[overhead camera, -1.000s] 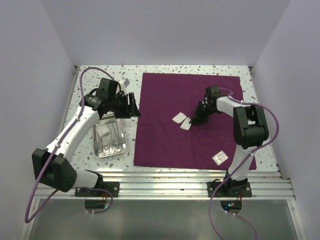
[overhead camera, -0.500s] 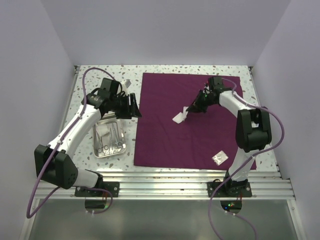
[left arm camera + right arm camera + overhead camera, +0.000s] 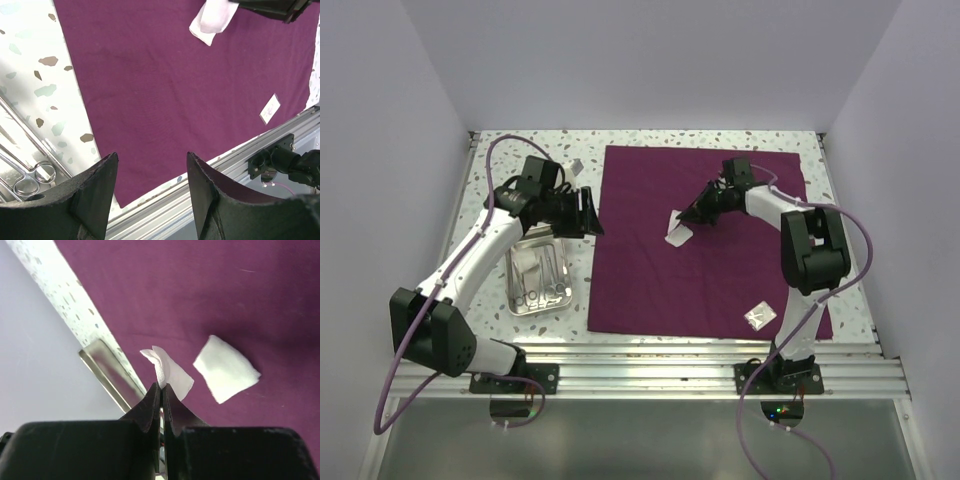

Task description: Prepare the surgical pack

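Note:
The dark purple cloth (image 3: 700, 250) of the surgical pack lies spread flat on the table. My right gripper (image 3: 684, 214) hangs over its upper middle, shut on a corner of a white gauze square (image 3: 167, 371) that dangles clear of the cloth. A second gauze square (image 3: 677, 238) lies flat on the cloth just below it (image 3: 226, 369). The small steel tray (image 3: 537, 278) with silver scissor-like instruments (image 3: 30, 180) stands on the table left of the cloth. My left gripper (image 3: 588, 213) hovers open and empty near the cloth's left edge (image 3: 152, 165).
A small white packet (image 3: 758, 316) lies near the cloth's front right corner. Another small white item (image 3: 572, 165) sits on the speckled table at the back left. An aluminium rail (image 3: 650, 360) runs along the near edge. Walls close in the left, right and back.
My right gripper has shut on one gauze square, lifted it off the cloth and carried it left and towards the back. The other gauze stays down. My left arm has barely moved.

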{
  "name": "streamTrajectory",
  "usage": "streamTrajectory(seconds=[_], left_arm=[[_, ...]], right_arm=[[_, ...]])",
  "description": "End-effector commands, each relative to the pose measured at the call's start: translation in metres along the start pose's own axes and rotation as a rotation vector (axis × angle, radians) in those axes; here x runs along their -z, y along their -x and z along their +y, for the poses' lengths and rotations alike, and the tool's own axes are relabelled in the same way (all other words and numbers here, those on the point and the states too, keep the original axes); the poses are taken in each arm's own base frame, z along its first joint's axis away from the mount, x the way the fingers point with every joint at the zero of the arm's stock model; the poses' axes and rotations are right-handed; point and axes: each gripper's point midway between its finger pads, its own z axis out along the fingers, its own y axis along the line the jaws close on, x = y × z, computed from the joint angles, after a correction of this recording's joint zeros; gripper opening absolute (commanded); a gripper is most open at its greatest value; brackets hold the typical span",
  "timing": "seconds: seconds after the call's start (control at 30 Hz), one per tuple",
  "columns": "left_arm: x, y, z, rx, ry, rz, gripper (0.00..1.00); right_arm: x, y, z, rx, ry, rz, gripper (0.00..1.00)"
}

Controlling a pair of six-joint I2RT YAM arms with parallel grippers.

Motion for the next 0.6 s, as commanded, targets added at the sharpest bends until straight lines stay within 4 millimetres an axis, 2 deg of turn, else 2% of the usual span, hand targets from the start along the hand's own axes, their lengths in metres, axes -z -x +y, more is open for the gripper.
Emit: streamTrajectory(seconds=[0.0, 0.3, 0.57], left_arm=[[0.001, 0.007, -0.009, -0.035, -0.036, -0.014, 0.61], [0.0, 0.004, -0.01, -0.033, -0.045, -0.007, 0.61], [0.0, 0.005, -0.011, -0.03, -0.051, -0.009, 0.61]], right_arm=[[-0.006, 0.004, -0.002, -0.03, 0.021, -0.022, 0.0], [-0.018, -0.002, -0.026, -0.041, -0.011, -0.015, 0.0], [-0.015, 0.003, 0.003, -0.031, 0.057, -0.029, 0.0]])
